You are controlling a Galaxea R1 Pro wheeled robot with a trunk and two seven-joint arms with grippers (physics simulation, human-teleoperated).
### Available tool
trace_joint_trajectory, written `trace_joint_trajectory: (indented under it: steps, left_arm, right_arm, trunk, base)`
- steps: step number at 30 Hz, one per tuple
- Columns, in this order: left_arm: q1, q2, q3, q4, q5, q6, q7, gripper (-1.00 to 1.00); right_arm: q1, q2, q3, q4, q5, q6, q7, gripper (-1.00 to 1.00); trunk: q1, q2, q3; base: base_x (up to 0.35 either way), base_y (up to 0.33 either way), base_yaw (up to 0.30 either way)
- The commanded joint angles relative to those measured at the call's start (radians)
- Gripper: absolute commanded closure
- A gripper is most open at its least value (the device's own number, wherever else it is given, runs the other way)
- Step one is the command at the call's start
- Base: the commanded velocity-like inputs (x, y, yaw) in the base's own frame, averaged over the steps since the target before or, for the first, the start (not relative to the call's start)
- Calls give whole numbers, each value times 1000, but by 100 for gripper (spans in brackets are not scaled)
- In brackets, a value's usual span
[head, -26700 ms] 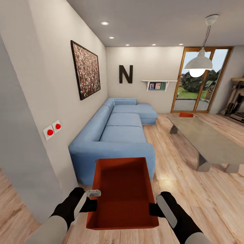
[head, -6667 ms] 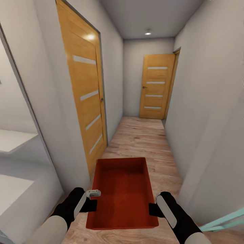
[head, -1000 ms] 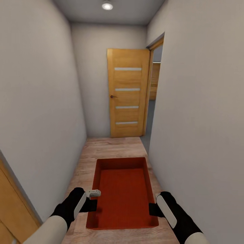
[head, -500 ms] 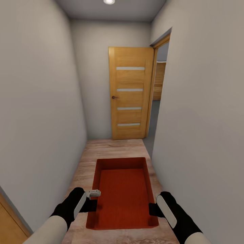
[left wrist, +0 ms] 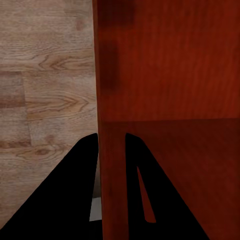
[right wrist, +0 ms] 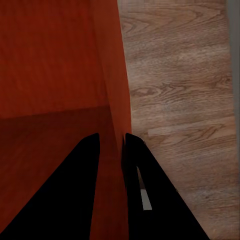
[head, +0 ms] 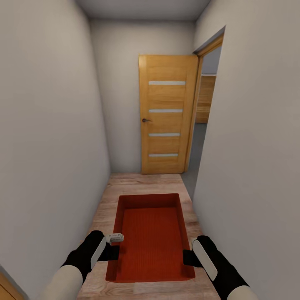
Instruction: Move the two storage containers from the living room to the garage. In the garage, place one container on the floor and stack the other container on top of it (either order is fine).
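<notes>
Narrow corridor walls (head: 50, 125), plain grey-white, ran on both sides toward an orange wooden door (head: 166, 114) with four pale horizontal strips and a small dark handle. Just right of it an open doorway (head: 204, 121) showed grey flooring and wooden planks beyond. Underfoot lay light wood plank flooring (head: 141, 183), its grain clear in both wrist views.

One storage container (head: 151, 235), an orange-red rectangular bin with low straight walls and a finely ribbed bottom, was held level above the planks, directly in front of the robot and between its two arms, its long axis pointing down the corridor toward the door.

Both forearms, black-sleeved with pale panels, reached forward symmetrically at the lower edge of the head view. The left gripper (head: 112, 250) pinched the bin's left side wall near its near end; in the left wrist view one dark finger (left wrist: 80, 170) lay outside the wall and the other inside. The right gripper (head: 187, 257) pinched the right side wall likewise, its fingers (right wrist: 135, 165) straddling the wall with the wood floor beyond.
</notes>
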Motion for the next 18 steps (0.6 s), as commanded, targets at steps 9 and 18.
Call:
trace_joint_trajectory:
  steps: [9, 18]
  left_arm:
    - [-1, 0, 1, -2, 14, 5, 5, 100]
    - [-1, 0, 1, -2, 14, 5, 5, 100]
  right_arm:
    - [-1, 0, 0, -1, -26, -6, -7, 100]
    - [-1, 0, 0, -1, -26, -6, -7, 100]
  trunk:
    - [1, -1, -1]
    - [1, -1, -1]
  base:
    - [300, 0, 0]
    - [298, 0, 0]
